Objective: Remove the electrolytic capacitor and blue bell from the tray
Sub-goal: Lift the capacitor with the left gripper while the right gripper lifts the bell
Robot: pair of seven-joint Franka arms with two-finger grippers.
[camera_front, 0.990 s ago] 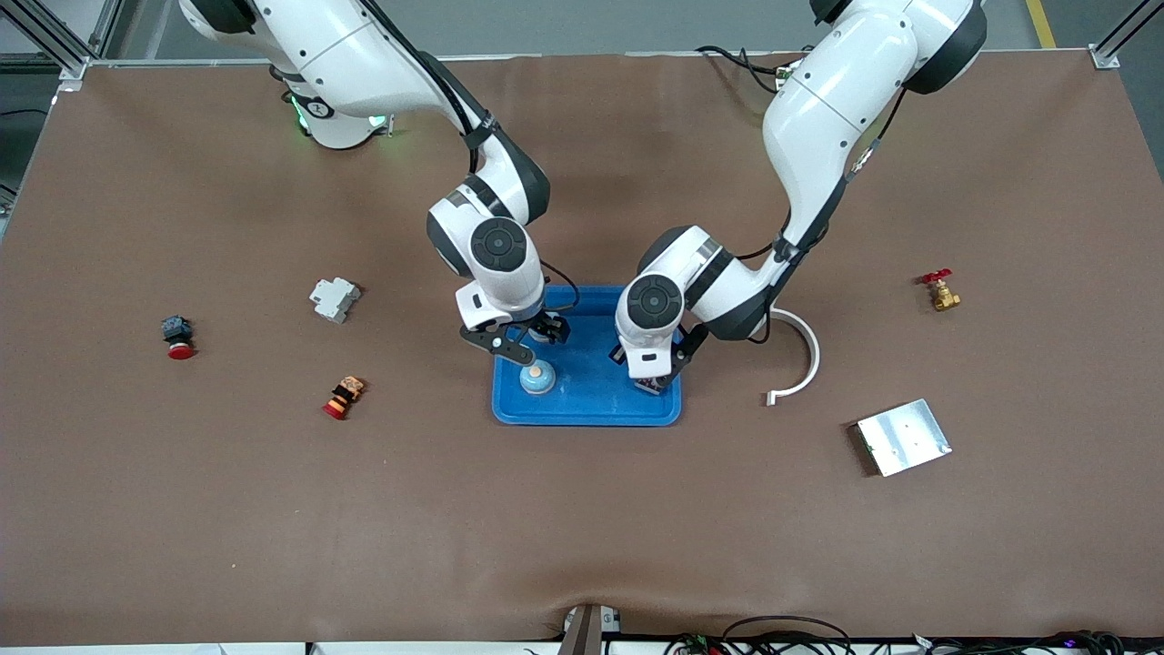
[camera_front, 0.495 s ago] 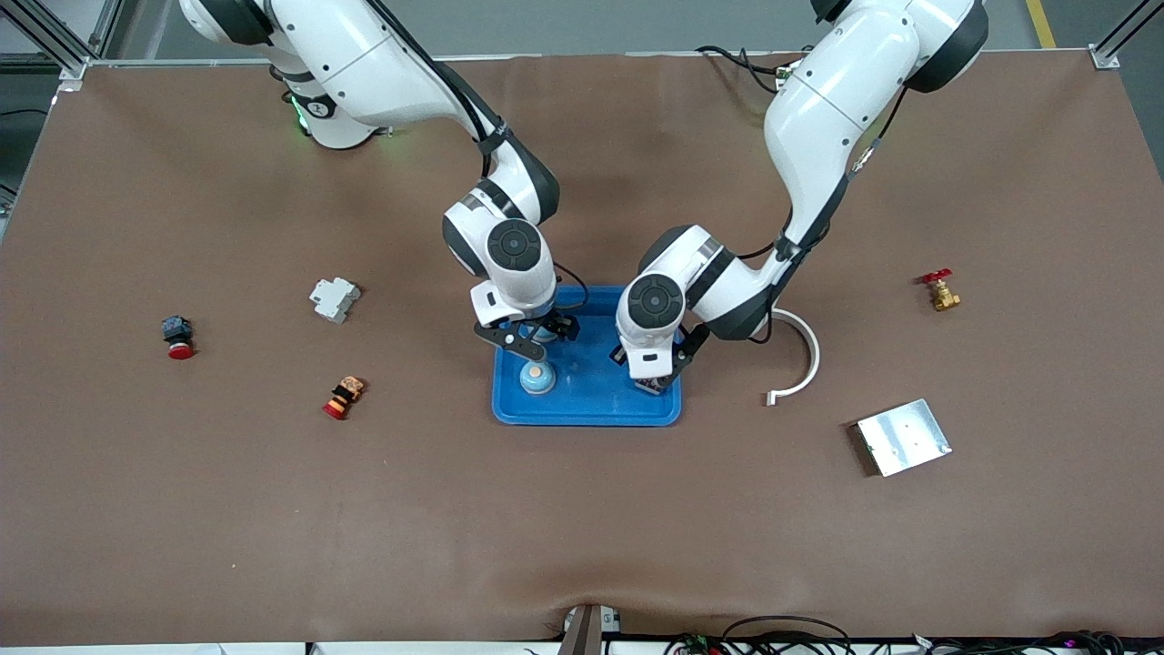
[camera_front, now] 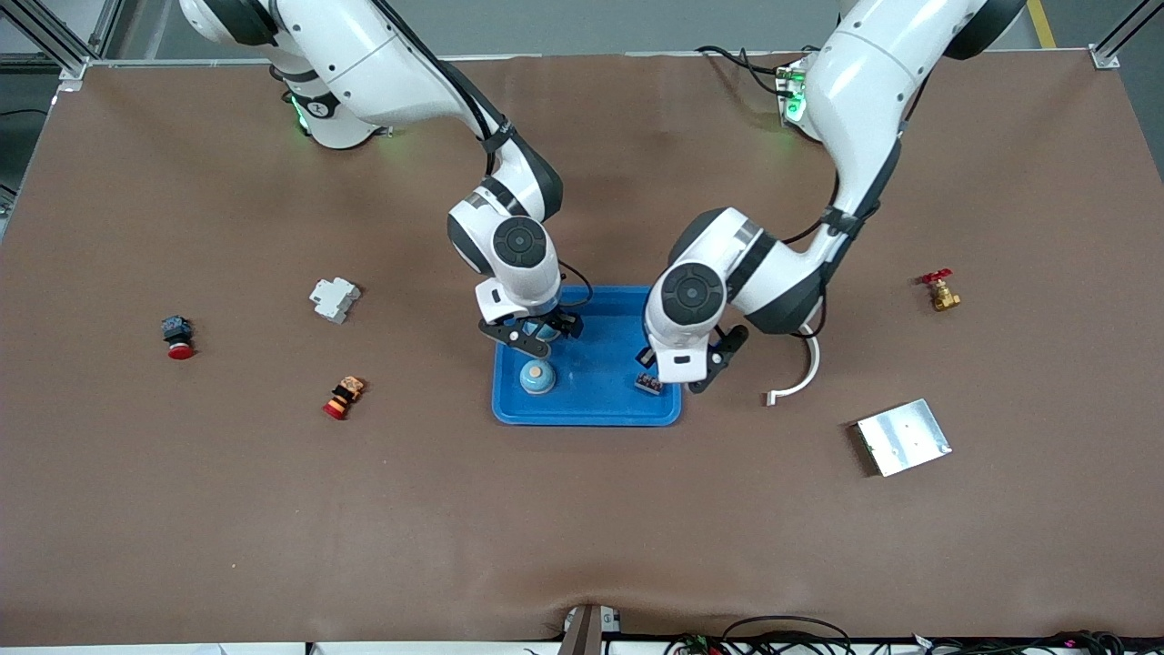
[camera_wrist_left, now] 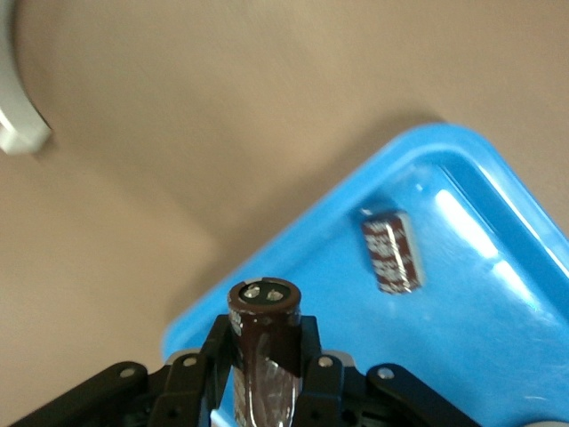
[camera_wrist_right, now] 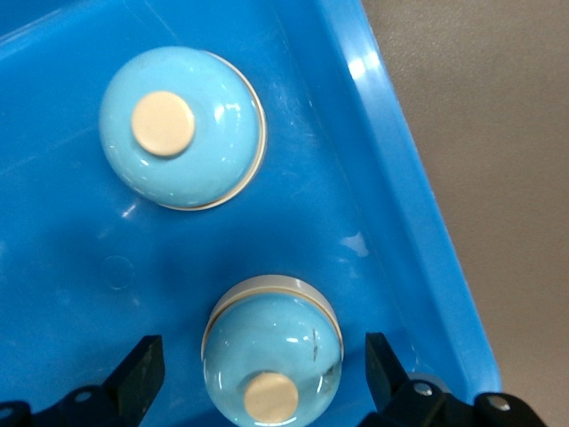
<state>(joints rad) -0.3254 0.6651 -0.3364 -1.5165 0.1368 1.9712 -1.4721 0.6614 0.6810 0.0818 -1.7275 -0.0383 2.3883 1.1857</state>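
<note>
- the silver metal plate point(camera_front: 903, 437) lies nearest the front camera, toward the left arm's end of the worktop point(camera_front: 582, 528), clear of the work.
- the blue tray point(camera_front: 587, 411) sits mid-worktop. one blue bell point(camera_front: 537, 377) and a loose electrolytic capacitor point(camera_front: 648, 384) rest in its nearer half.
- the left gripper point(camera_wrist_left: 267, 374) is clamped narrow on a second capacitor point(camera_wrist_left: 263, 342), over the tray's corner toward the left arm's end.
- the right gripper point(camera_wrist_right: 262, 374) hangs wide open around a second bell point(camera_wrist_right: 272, 358), farther back in the tray and just beside the rim.
- risk: the bell's dome is smooth and rounded, so closing fingers could squeeze it out, or catch the rim and drag the tray.
- risk: the held capacitor is gripped low on its body and could tilt or slip free.
- only the right wrist view shows the two bells apart; the front view hides the farther one under the gripper. only the left wrist view shows the held capacitor.
</note>
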